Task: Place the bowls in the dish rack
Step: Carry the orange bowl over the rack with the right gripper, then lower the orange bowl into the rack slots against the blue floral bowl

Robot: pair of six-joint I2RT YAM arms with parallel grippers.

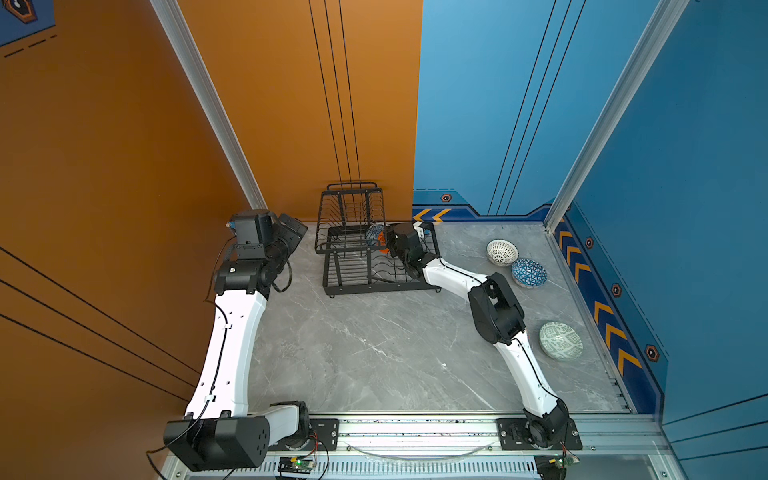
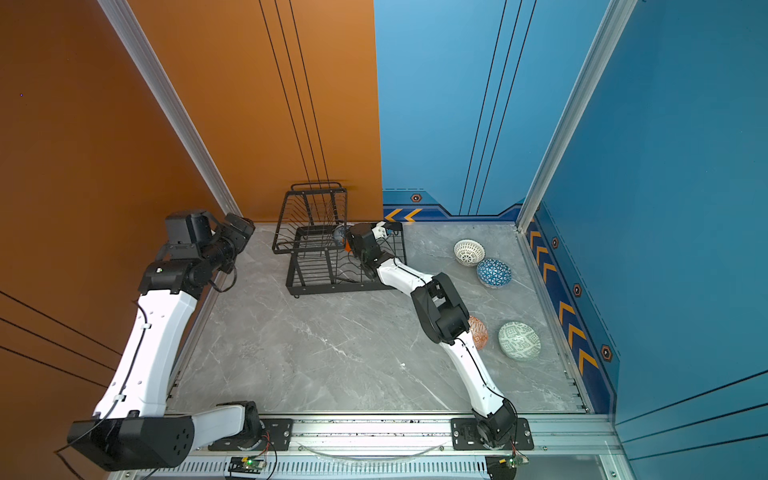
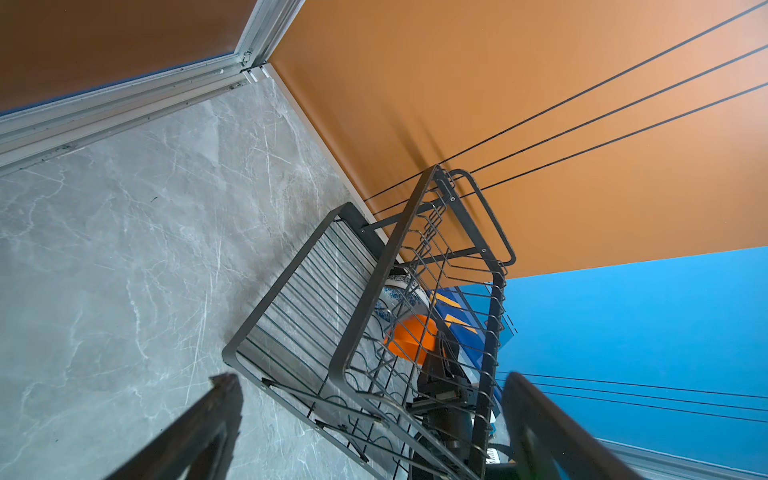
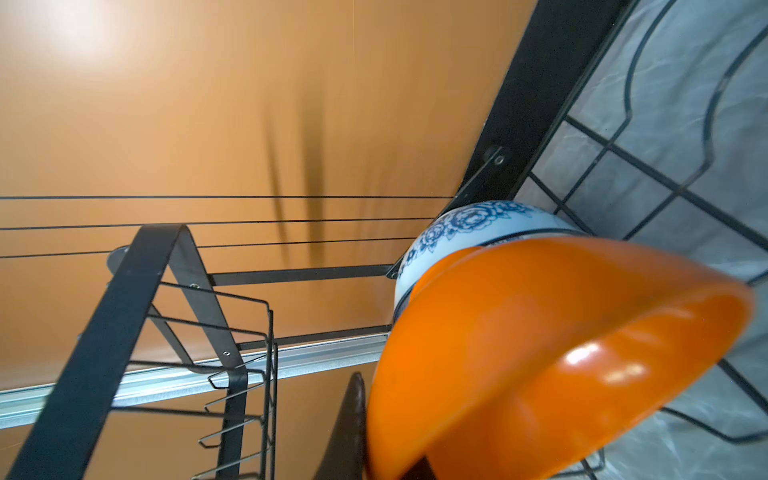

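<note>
The pale green bowl [image 1: 561, 340] lay nearest on the surface [image 1: 374, 353]. Left fingers [image 3: 199, 432] stood wide open, empty. Right fingers [image 4: 353, 428] pinched the rim of the orange bowl [image 4: 540, 353] in the dish rack [image 1: 365, 286]. Glazed, likely slippery and fragile; hold the rim.

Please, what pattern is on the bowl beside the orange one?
That bowl: blue flowers on white, best in right wrist view.

Both top views high overhead, facing down onto table [image 1: 365, 353], wrist views close, sharing dish rack [image 3: 291, 316]
</note>
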